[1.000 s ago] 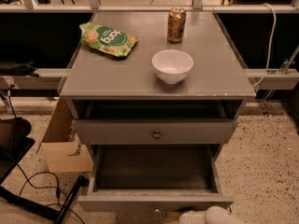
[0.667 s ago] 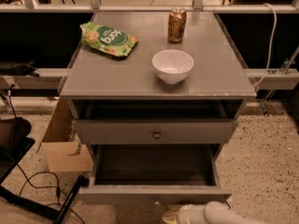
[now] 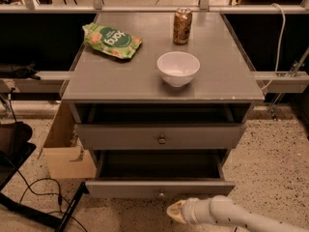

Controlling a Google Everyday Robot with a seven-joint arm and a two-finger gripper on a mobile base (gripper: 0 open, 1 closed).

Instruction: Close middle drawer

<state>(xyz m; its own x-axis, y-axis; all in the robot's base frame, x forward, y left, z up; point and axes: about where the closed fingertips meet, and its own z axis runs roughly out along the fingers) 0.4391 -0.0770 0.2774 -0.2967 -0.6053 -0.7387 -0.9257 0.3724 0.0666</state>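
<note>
the middle drawer (image 3: 159, 188) of the grey wooden cabinet (image 3: 120, 83) stood pulled well out from the cabinet's front. its long dark box was open to view, and its low front panel and small brass knob (image 3: 161, 194) faced the camera. the robot's gripper (image 3: 175, 211), a pale tip on a white arm (image 3: 231, 219), hung low before the cabinet. it sat just under that front panel, a little right of the knob as seen, and whether it was spread or closed could not be told. above the middle drawer, the taller-fronted top drawer (image 3: 203, 135) sat slightly out of the cabinet, a dark gap showing beneath the cabinet's top. on that top, a white bowl (image 3: 178, 67) stood near the front, a brown drinks can (image 3: 182, 26) stood upright behind it, and a green snack bag (image 3: 111, 40) lay toward the back left corner. a cardboard box (image 3: 67, 153) sat just beside the cabinet's left side on the speckled floor (image 3: 270, 168). black cables (image 3: 34, 187) trailed across the floor left of the cabinet.
</note>
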